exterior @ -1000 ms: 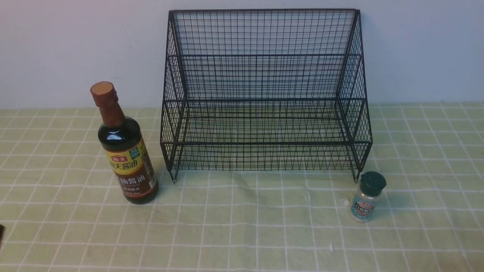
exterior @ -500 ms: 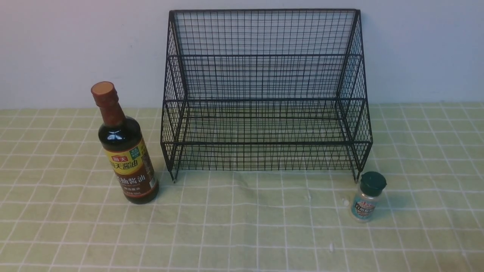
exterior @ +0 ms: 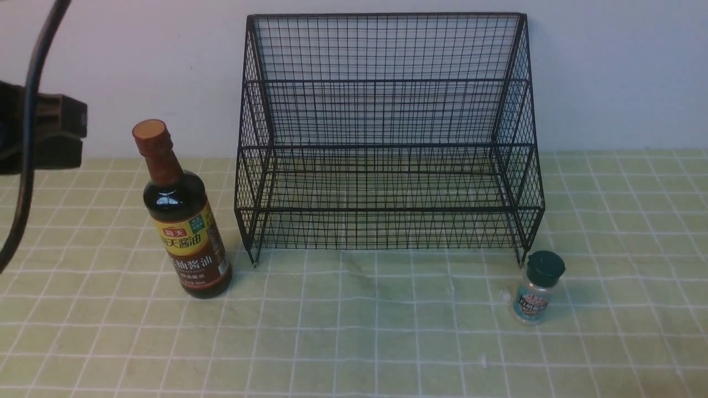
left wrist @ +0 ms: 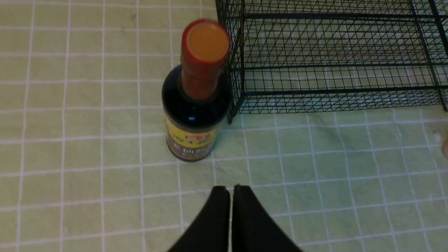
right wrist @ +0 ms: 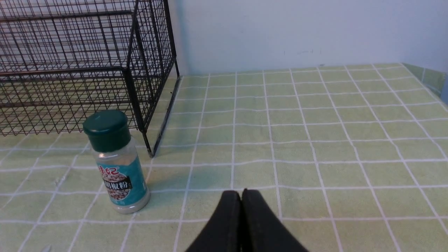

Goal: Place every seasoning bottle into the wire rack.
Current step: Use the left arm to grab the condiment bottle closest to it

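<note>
I'm watching my left arm (exterior: 41,132) swinging into the front view at the 9 o'clock edge, where a moment ago only wall and cloth were showing. I'm reading that as the reach for the soy-sauce bottle (exterior: 185,221) getting under way.

Nothing is loaded yet. The wire rack (exterior: 387,138) is holding no bottle. The soy-sauce bottle is standing upright on the tablecloth (exterior: 354,342) at the rack's 8 o'clock. The shaker jar (exterior: 535,290) is standing at its 4 o'clock, just beside the front right leg.

The left gripper (left wrist: 230,190) is travelling clenched on nothing, with the bottle near its 12 o'clock and not touching. The right gripper (right wrist: 240,194) is likewise pinched closed and empty, the jar sitting around its 10 o'clock.
</note>
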Controlling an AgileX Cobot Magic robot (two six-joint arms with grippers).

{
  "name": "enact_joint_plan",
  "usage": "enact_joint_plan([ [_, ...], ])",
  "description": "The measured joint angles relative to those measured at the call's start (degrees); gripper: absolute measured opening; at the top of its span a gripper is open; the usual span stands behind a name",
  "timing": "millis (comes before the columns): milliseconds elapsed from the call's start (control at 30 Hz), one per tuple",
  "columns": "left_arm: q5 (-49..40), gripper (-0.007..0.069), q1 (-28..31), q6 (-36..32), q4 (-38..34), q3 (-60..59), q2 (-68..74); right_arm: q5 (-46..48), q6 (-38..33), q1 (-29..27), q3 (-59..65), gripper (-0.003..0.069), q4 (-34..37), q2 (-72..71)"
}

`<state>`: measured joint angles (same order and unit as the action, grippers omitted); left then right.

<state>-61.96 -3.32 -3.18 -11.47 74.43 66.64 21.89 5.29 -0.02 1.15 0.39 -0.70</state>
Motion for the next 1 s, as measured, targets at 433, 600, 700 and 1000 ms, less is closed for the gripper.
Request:
enact_joint_plan([
  [433, 11.32, 0.0489, 0.00, -10.36, -0.69, 2.63, 13.24, 0.00, 0.00, 0.00, 0.00, -0.0015, 0.00, 0.00],
  [600, 14.77, 0.0625, 0.00, -10.67, -0.70, 2.72, 17.42, 0.00, 0.00, 0.00, 0.00, -0.0015, 0.00, 0.00],
  [700, 14.88, 0.0638, 0.00, -10.82, -0.75, 2.72, 19.29, 0.00, 0.00, 0.00, 0.00, -0.0015, 0.00, 0.00],
  [1000, 14.90, 0.0540, 0.00, -11.23, -0.80, 2.72, 23.59, 0.00, 0.00, 0.00, 0.00, -0.0015, 0.00, 0.00],
])
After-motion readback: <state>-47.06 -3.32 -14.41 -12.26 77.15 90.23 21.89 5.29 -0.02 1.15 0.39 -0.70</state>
